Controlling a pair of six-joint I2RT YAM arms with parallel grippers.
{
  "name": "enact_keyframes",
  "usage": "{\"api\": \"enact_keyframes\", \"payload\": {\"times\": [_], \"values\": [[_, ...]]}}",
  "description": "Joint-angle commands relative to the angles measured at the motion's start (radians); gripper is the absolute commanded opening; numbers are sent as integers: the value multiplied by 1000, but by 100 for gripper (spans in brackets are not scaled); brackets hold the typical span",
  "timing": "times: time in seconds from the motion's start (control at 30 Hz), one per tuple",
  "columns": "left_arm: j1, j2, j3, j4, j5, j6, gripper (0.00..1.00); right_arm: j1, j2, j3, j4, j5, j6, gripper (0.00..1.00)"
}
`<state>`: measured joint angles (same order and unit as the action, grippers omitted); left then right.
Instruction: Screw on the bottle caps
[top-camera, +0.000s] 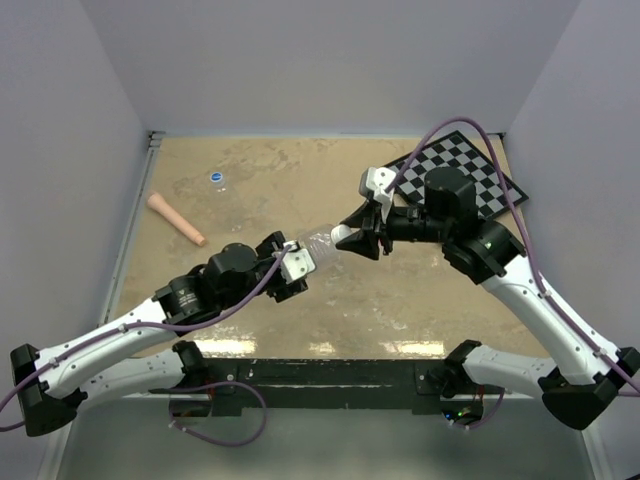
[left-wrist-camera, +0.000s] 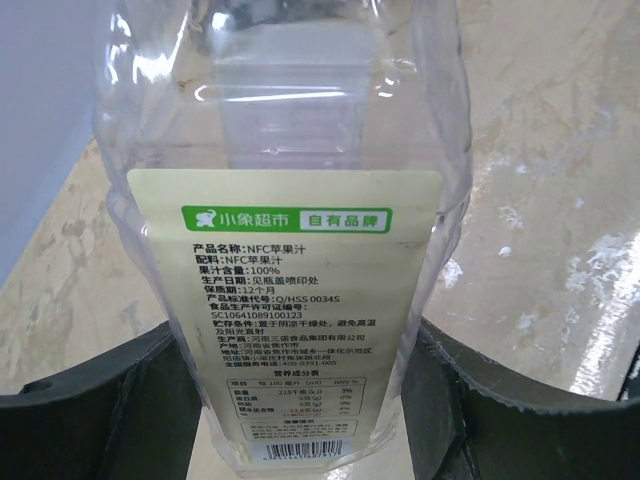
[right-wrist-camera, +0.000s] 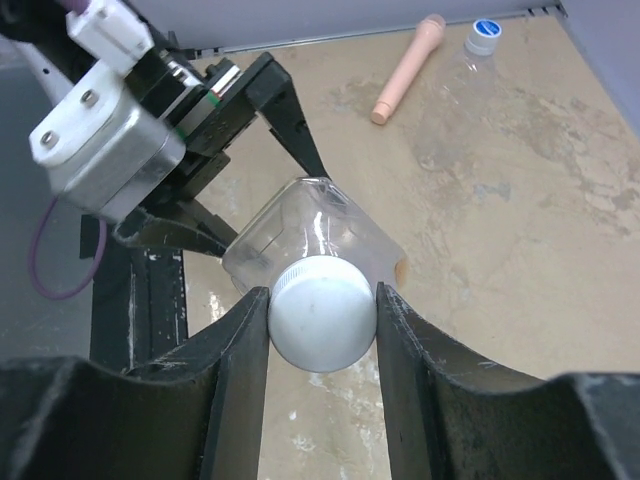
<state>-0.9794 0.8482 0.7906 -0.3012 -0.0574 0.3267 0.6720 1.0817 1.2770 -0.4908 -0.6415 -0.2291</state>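
Note:
My left gripper (top-camera: 297, 268) is shut on the wide clear bottle (top-camera: 322, 246), held on its side above the table; its cream label (left-wrist-camera: 290, 300) fills the left wrist view between the black fingers (left-wrist-camera: 455, 410). My right gripper (top-camera: 350, 240) is shut on the white cap (right-wrist-camera: 322, 312), which sits at the bottle's mouth (right-wrist-camera: 310, 225). The small clear bottle (right-wrist-camera: 452, 95) with the blue cap (top-camera: 216, 178) on top stands at the far left, also seen in the right wrist view (right-wrist-camera: 485, 30).
A pink stick (top-camera: 176, 218) lies at the left of the table, near the small bottle. A black-and-white checkerboard (top-camera: 470, 175) lies at the far right. Grey walls close in the table on three sides.

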Motion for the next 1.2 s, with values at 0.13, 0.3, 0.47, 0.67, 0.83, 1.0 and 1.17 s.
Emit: {"api": "enact_keyframes", "payload": {"times": [0.13,0.3,0.47,0.67,0.83,1.0,1.17], "values": [[-84,2,-5,286,-214,-5,0,-9,54,-1,33,112,160,0],[-81,-18,-53,339,-196,-77,0,-9,-22,-34,179,109,208,65],[-81,-17,-86,362,-173,-123,0,-9,-6,-45,179,100,212,79],[-81,11,-106,435,-118,-155,0,-9,-32,-110,310,69,292,79],[-79,29,-119,502,-84,-175,0,-9,-28,-142,337,75,298,71],[-73,40,-142,533,-75,-190,0,-14,-25,-154,340,115,278,34],[-12,16,-186,554,-45,-244,48,-14,3,-125,305,256,237,0]]}}
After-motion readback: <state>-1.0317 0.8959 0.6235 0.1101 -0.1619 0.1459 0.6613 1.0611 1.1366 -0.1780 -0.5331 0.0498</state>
